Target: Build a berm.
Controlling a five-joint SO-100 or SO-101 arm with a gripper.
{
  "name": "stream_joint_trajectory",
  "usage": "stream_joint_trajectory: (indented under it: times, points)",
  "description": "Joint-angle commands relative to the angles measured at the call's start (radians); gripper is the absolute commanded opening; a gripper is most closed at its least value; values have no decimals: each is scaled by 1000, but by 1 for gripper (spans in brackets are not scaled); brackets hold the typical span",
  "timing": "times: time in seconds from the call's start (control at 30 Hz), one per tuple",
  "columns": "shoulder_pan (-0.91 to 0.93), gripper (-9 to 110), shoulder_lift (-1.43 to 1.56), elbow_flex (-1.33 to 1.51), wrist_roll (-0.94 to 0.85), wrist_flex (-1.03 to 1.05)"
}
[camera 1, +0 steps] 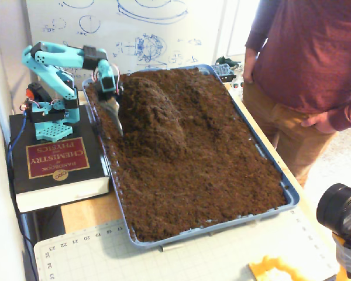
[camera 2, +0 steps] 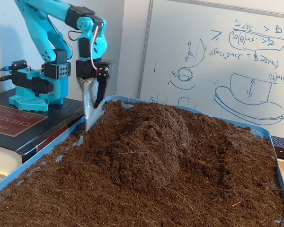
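The berm [camera 1: 152, 114] is a steep, rounded hump of dark brown soil in the far left part of the blue tray [camera 1: 289, 196]; in the low fixed view the berm [camera 2: 154, 137] rises in the middle. My gripper [camera 1: 117, 121] hangs just left of the hump, near the tray's left wall. In the low fixed view the gripper [camera 2: 92, 116] points down, lifted clear of the soil, its silver blade finger [camera 2: 88, 101] and black finger meeting at the tips. The jaws are shut with nothing held.
The arm's base stands on a thick book [camera 1: 55, 161] left of the tray. A person [camera 1: 307, 64] stands at the right edge. A camera [camera 1: 342, 216] and a cutting mat [camera 1: 181, 257] sit in front. A whiteboard [camera 2: 217, 61] backs the tray.
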Motion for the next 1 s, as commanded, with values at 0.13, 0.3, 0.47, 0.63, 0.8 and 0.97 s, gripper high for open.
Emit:
stream_joint_trajectory:
  times: [0.13, 0.3, 0.47, 0.63, 0.8, 0.97]
  points:
    - [305, 0, -298, -80, -307, -310]
    - [368, 0, -555, -92, -253, -557]
    - [396, 0, -678, -92, -196, -696]
    - [370, 0, -796, -158, -199, -761]
    - [290, 0, -865, -302, -183, -759]
    - [249, 0, -894, -385, -181, -739]
